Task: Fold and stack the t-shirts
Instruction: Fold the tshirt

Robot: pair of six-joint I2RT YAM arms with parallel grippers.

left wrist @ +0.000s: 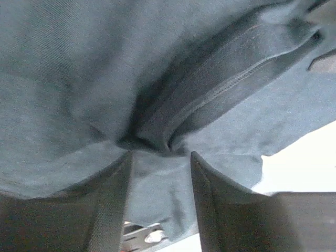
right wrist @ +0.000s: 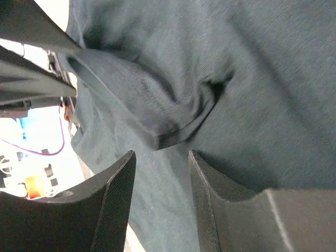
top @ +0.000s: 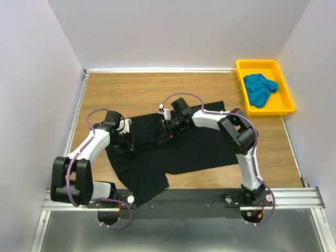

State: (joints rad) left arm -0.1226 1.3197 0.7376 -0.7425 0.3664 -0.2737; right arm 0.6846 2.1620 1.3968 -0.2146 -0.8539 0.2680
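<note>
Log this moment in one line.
black t-shirt: spread out | teal t-shirt: in yellow tray | left gripper: open over shirt | right gripper: open over shirt

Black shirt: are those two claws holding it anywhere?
Apparently not. The left gripper and right gripper have their jaws apart, with a bunched fold of the black t-shirt lying loose just beyond each.

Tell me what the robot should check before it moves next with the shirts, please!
1. Left gripper jaws apart: ok.
2. Right gripper jaws apart: ok.
3. Black t-shirt lying smooth: not ok, a ridge is bunched in front of each gripper.
4. Black t-shirt fully on the table: not ok, one corner hangs over the near edge.
5. Cloth free of both grippers: cannot tell.
6. Teal t-shirt folded: not ok, crumpled in the yellow tray.
</note>
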